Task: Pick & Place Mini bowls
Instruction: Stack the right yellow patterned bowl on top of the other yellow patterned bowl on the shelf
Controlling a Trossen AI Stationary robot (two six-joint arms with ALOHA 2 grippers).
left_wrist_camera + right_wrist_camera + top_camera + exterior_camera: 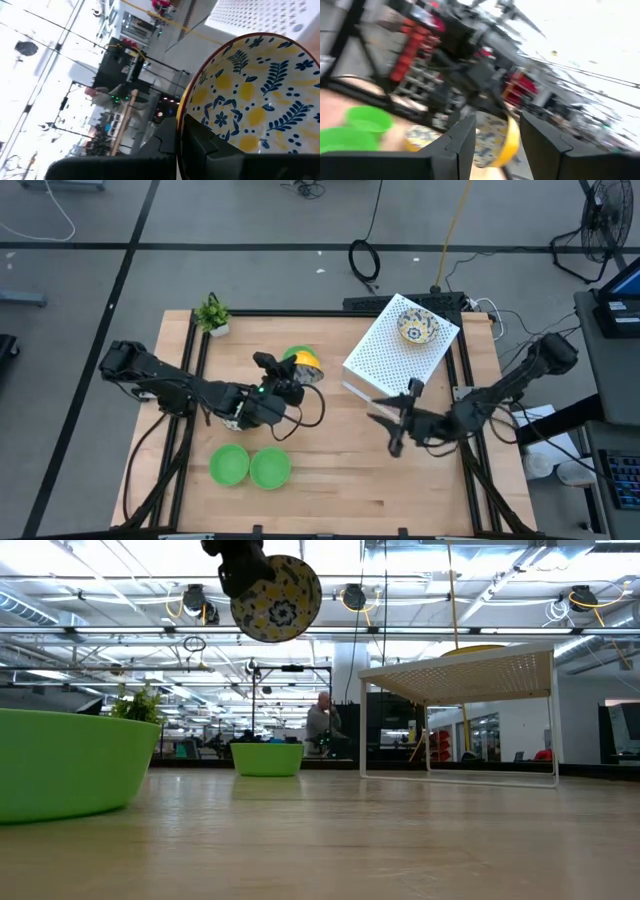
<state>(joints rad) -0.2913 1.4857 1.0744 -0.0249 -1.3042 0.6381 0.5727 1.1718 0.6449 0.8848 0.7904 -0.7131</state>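
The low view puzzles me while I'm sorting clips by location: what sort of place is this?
Probably a large robotics lab or workshop: a wooden table on a grey floor, exposed ceiling beams and a person at a distant workstation.

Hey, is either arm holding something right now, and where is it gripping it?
The left gripper holds a floral bowl by its rim, lifted above the table. The right gripper is open and holds nothing.

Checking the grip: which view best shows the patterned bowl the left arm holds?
Left wrist view: the patterned bowl fills it, jaws clamping its rim. Low view shows its underside; high view mostly hides it; right wrist view blurs it.
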